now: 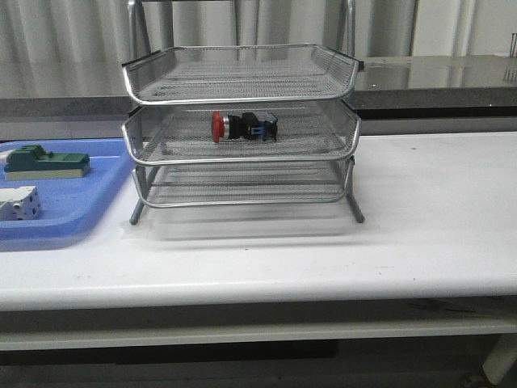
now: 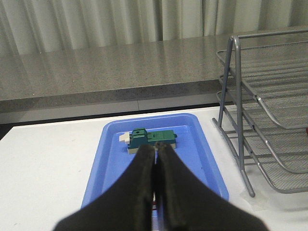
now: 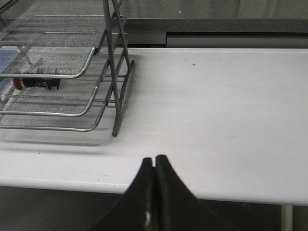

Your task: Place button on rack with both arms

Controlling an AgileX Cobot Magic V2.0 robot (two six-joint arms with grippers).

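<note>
Left claw (image 2: 155,153) is sitting pressed together over the blue tray (image 2: 202,144), green block (image 2: 151,139) just beyond. Button (image 1: 242,126) is lying on its side in the rack's (image 1: 242,101) middle tier. Right claw (image 3: 154,163) is hovering closed above the table (image 3: 216,110), holding nothing.

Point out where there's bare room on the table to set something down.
The widest free patch is the white table right of the rack, up to its far edge. A bare strip also runs along the near edge before the rack. The left is crowded: the blue tray holds a green block and a white block.
</note>
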